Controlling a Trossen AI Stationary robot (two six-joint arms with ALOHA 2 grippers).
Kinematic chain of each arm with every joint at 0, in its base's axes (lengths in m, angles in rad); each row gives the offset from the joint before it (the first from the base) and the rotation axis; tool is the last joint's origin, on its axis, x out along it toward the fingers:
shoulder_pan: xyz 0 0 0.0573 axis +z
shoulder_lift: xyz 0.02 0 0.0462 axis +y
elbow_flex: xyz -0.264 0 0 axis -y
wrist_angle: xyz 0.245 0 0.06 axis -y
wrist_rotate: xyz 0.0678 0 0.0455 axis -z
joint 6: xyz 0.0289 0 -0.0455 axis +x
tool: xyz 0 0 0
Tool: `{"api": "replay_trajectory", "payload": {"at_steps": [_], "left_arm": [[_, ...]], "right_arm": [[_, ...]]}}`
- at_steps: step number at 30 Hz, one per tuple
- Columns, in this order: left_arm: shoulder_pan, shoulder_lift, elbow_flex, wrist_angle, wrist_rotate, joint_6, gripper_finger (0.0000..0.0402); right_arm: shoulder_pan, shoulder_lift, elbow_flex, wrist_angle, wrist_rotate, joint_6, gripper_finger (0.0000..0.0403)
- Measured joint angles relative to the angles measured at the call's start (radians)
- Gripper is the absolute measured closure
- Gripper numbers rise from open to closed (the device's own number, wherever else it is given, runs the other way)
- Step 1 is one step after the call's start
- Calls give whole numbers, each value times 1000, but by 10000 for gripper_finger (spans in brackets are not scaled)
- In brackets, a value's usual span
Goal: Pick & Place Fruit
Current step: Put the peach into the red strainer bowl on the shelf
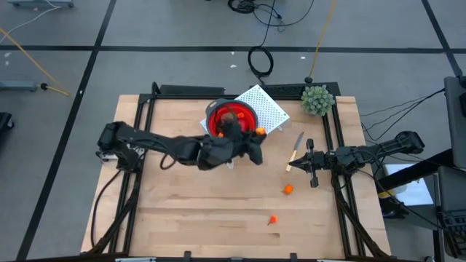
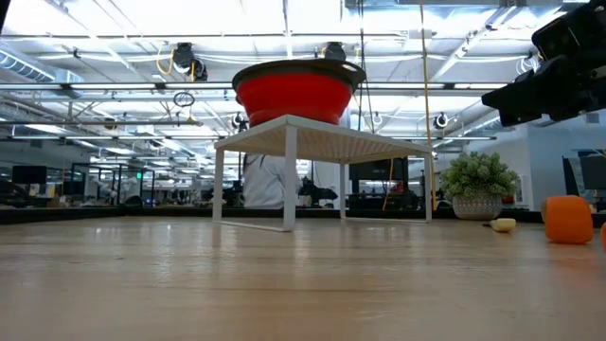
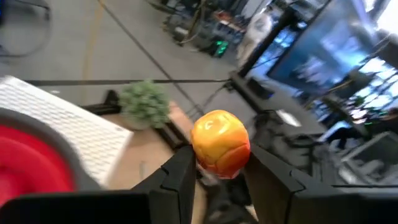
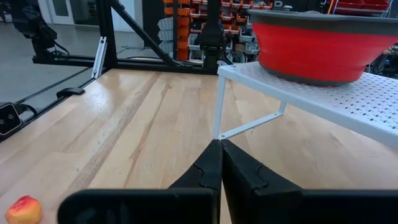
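Orange-and-yellow toy fruit (image 3: 220, 143) pinched between the fingers (image 3: 179, 180) of the left gripper (image 1: 256, 138), raised beside the rim of the red bowl (image 1: 233, 116). Inside the bowl, more fruit (image 1: 228, 116), half hidden under the arm and hard to sort out. Bowl perched on a white perforated rack (image 1: 268, 107) toward the far edge of the wooden table (image 1: 196, 204). On open tabletop nearer the front, two small orange pieces (image 1: 288, 190) (image 1: 273, 219), well apart from the bowl. One of these two cut off at the corner of the right wrist view. Pale-handled knife (image 1: 295, 151) lying between rack and right gripper (image 1: 314, 166), fingers pressed shut on nothing, low over the table. Green ball-shaped plant (image 1: 318, 100) at the far right corner.
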Motion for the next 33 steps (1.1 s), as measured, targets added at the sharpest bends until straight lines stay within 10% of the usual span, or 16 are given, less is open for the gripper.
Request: {"api": "replay_trajectory", "payload": {"at_steps": [33], "left_arm": [[181, -40, 0, -853, 300, 63, 280]], "right_arm": [[0, 0, 0, 0, 0, 19, 403]]}}
